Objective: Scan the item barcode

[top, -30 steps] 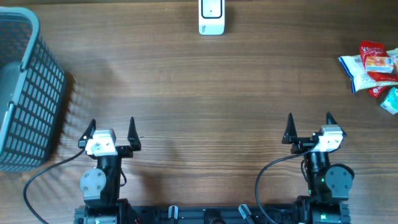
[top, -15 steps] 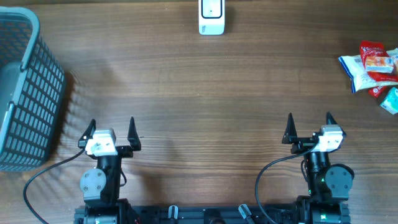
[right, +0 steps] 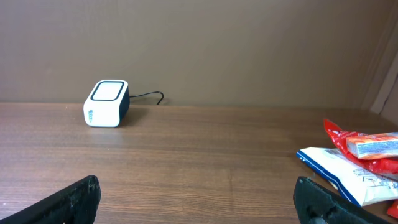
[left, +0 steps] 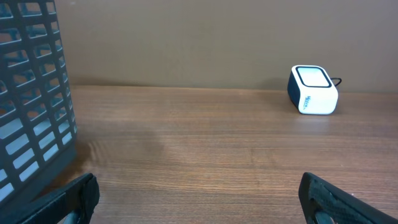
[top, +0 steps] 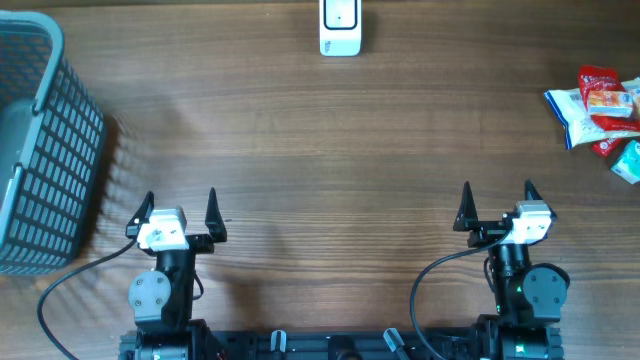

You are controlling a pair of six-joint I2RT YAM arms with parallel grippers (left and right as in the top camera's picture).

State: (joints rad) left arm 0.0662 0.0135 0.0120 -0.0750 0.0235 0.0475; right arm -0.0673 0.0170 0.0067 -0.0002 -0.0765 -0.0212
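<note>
We see a grey basket [top: 70, 140] with slatted walls standing at the left edge of the wooden table [top: 300, 150], partly cut off by the frame. Its latticed wall fills the left side of the left wrist view. What lies inside, we cannot quite tell. Behind the table rises a plain brown wall [left: 186, 37].

White scanner [right: 106, 103] back center, snack packets [right: 364, 168] right, wooden table [right: 205, 162]
</note>
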